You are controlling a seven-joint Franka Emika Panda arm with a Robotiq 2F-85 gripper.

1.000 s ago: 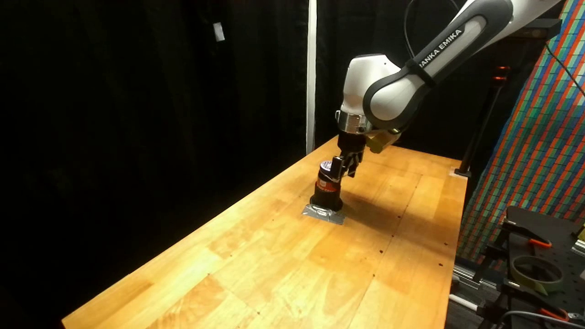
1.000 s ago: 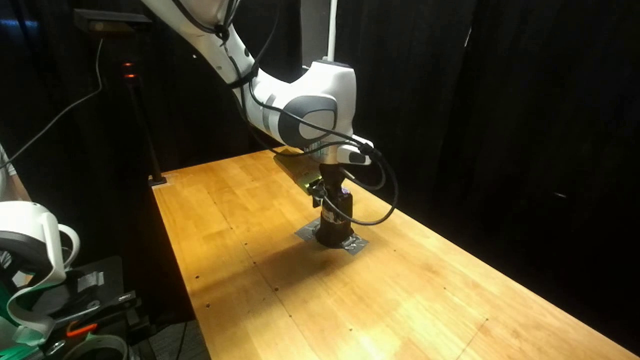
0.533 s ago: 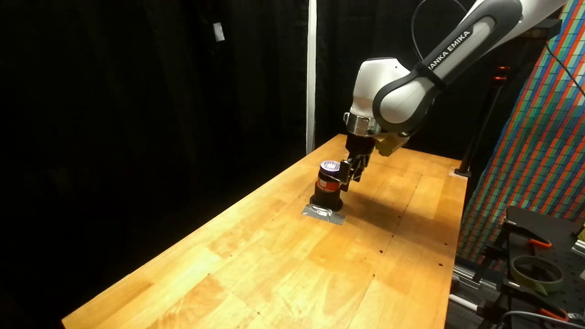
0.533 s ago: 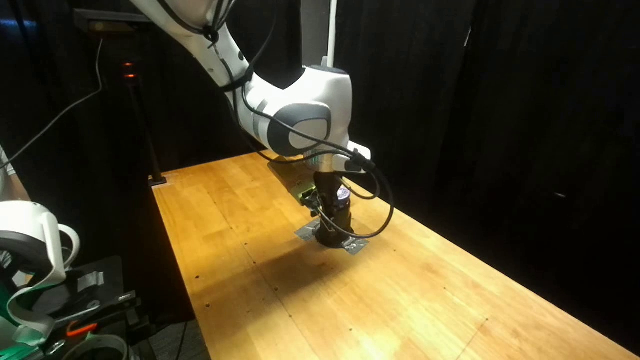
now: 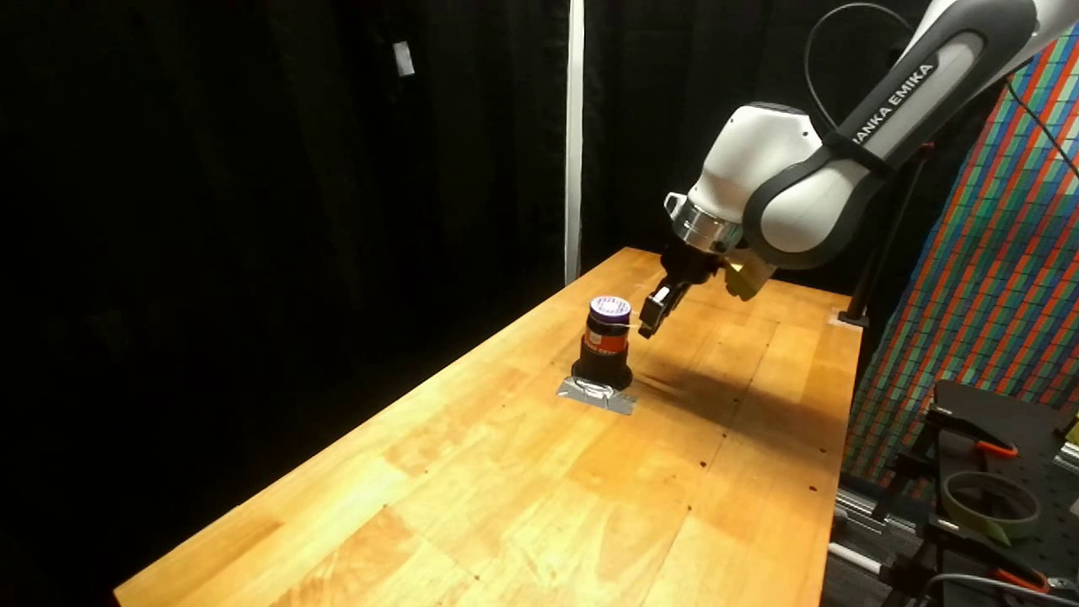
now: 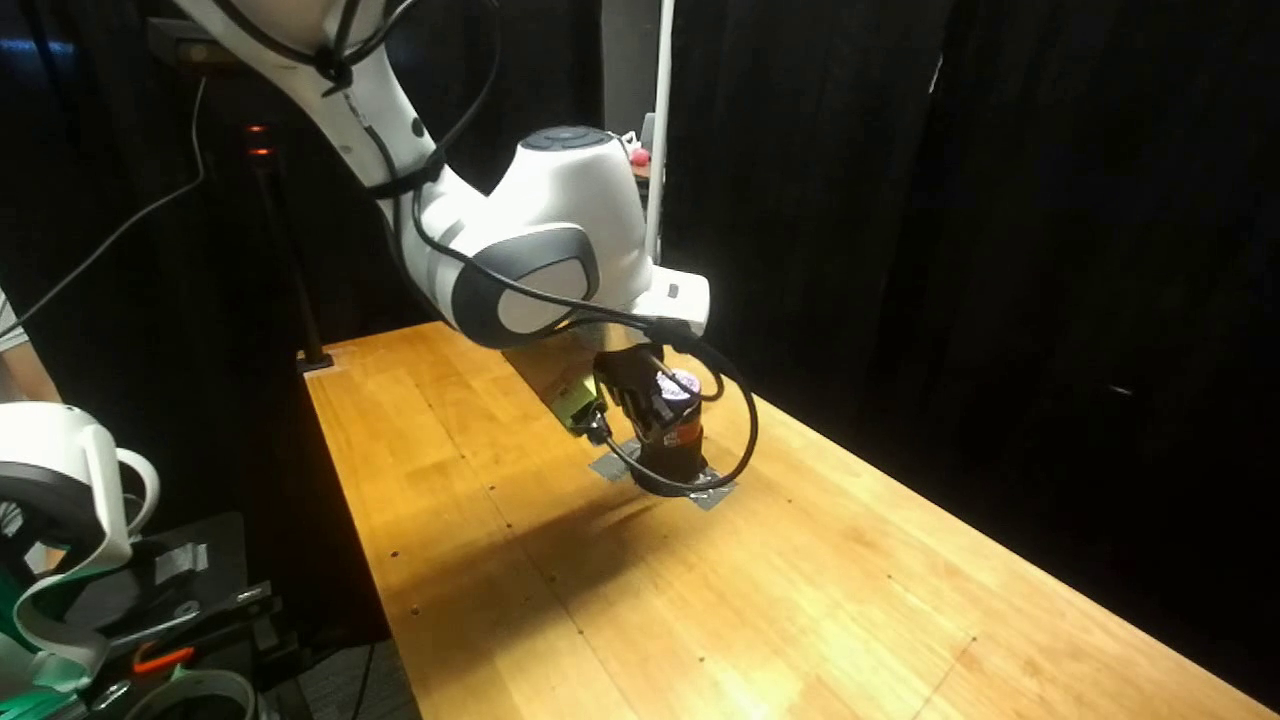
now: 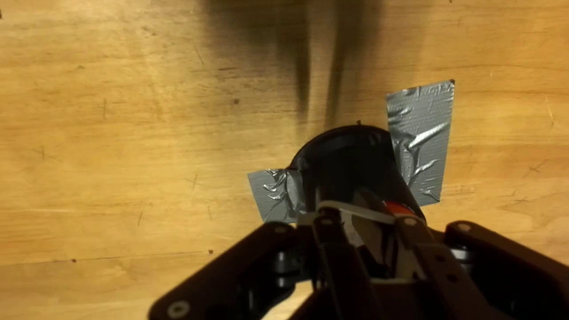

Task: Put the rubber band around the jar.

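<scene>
Gripper [image 5: 647, 329]: narrowly parted, rubber band [image 7: 355, 210] across fingers [image 7: 333, 238], presumably for stretch!
Jar [image 5: 606, 341]: tape [image 7: 422, 146] anchors it, likely against tugging!

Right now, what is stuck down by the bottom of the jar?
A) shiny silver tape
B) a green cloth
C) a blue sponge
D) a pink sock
A: the wrist view shows wrinkly, shiny silver tape on two sides of the bottom of the jar.
</scene>
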